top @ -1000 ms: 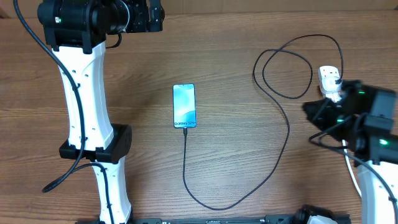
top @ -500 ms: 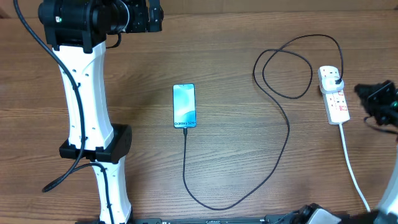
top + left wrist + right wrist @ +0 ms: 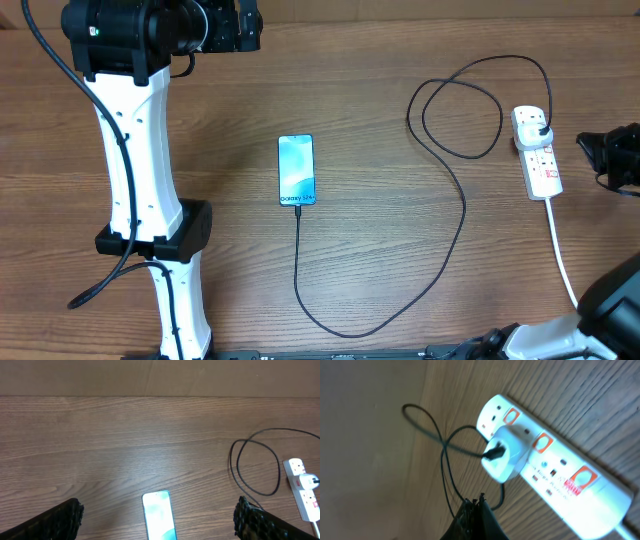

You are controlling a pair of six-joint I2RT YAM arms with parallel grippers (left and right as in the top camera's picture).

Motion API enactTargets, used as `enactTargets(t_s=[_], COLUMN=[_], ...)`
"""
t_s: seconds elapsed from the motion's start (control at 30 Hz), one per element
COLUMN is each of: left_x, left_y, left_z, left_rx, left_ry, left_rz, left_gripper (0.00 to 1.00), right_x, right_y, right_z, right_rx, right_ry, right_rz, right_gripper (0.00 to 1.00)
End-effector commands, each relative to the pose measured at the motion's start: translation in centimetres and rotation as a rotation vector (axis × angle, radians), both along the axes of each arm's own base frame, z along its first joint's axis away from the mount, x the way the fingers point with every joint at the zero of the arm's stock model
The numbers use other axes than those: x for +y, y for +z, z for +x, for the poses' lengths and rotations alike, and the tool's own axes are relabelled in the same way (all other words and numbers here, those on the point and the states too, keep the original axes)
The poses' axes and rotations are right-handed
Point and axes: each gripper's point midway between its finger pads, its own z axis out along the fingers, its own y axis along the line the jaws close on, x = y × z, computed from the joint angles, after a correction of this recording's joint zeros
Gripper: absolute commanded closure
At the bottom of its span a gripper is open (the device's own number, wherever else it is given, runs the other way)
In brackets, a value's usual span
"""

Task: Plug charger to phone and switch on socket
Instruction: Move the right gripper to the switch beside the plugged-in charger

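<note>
The phone (image 3: 296, 170) lies flat mid-table, its turquoise screen up. The charger (image 3: 464, 212), a thin black cable, runs from the phone's near end, loops over the table and ends in a white adapter (image 3: 507, 455) plugged into the socket (image 3: 540, 160), a white strip with red switches (image 3: 542, 442). My right gripper (image 3: 475, 502) is shut on nothing and hangs just right of the strip (image 3: 592, 150), apart from it. My left gripper (image 3: 159, 510) is open high above the table's far left, with the phone (image 3: 159, 521) far below between its fingers (image 3: 60, 520).
The socket's white cord (image 3: 562, 262) trails toward the near right edge. The left arm's white column and base (image 3: 150, 235) stand at the left of the table. The cable's loop (image 3: 460, 110) lies left of the strip.
My right arm has drawn back to the right, off the socket it covered a second ago, so the whole strip now shows. The left arm, phone and cable have not moved.
</note>
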Motion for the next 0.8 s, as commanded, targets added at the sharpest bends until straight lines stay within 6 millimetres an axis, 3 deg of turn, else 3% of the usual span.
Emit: enactTargets(t_s=[0.0, 0.3, 0.77], left_x=[0.0, 0.0, 0.0], left_y=[0.2, 0.2, 0.2], left_z=[-0.2, -0.2, -0.2], left_rx=[-0.005, -0.005, -0.005], left_ry=[-0.005, -0.005, -0.005], left_rz=[0.012, 0.012, 0.012], left_gripper=[0.01, 0.00, 0.01], right_x=[-0.7, -2.4, -1.7], right_y=[-0.3, -3.5, -8.8], right_z=[0.8, 0.6, 2.0], right_rx=[-0.070, -0.232, -0.181], right_ry=[0.019, 0.019, 0.020], right_rz=[0.074, 0.189, 0.257], right_gripper=[0.96, 0.96, 0.96])
